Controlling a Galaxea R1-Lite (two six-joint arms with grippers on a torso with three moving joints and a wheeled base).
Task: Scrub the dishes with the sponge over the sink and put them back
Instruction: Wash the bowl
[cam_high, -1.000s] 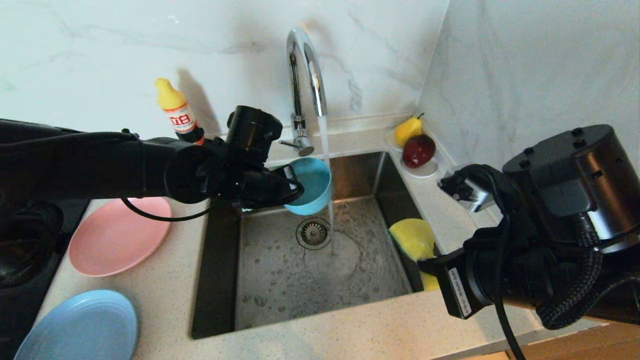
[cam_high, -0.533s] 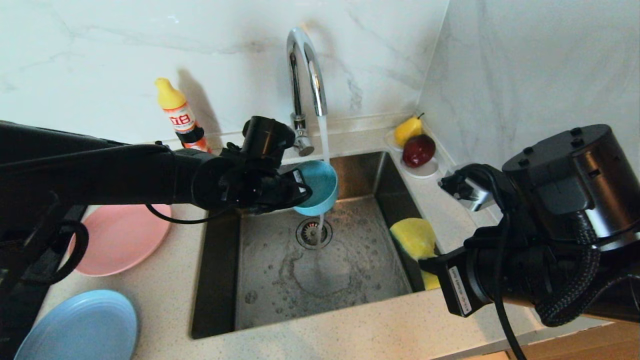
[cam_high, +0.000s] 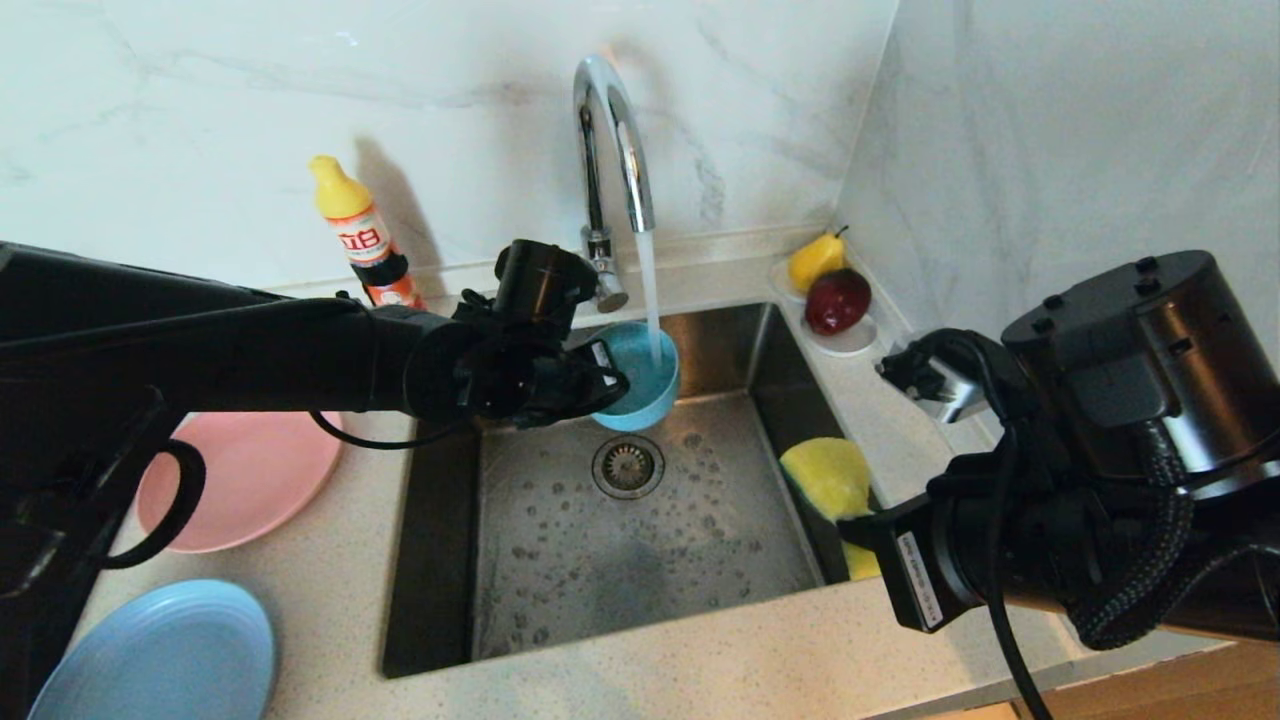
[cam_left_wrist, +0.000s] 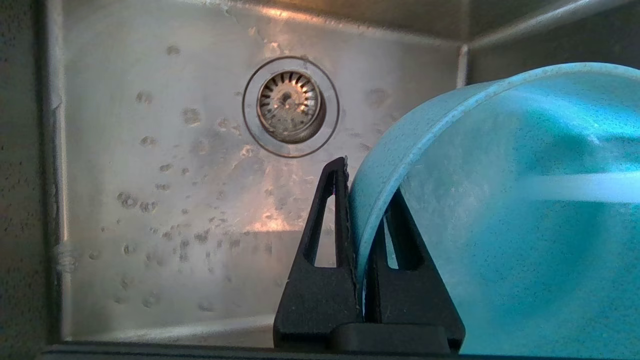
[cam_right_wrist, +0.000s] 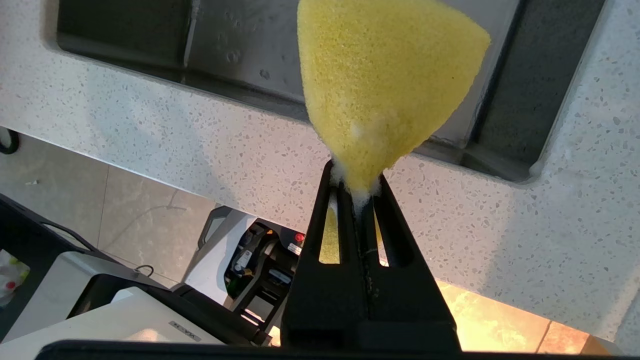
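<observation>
The sink (cam_high: 560, 560) lies wet below both grippers. The left gripper (cam_left_wrist: 364, 240) pinches the teal bowl (cam_high: 640, 375) by its rim, stiff and probably slippery; tap water (cam_high: 648, 290) pours into it. The right gripper (cam_right_wrist: 356, 190), beside the sink's edge, is squeezed on the soft, light sponge (cam_right_wrist: 385, 85) by its tail.

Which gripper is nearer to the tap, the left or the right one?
Left. The left gripper holds the teal bowl just under the tap; the right gripper, with the sponge, is at the sink's front right edge.
</observation>
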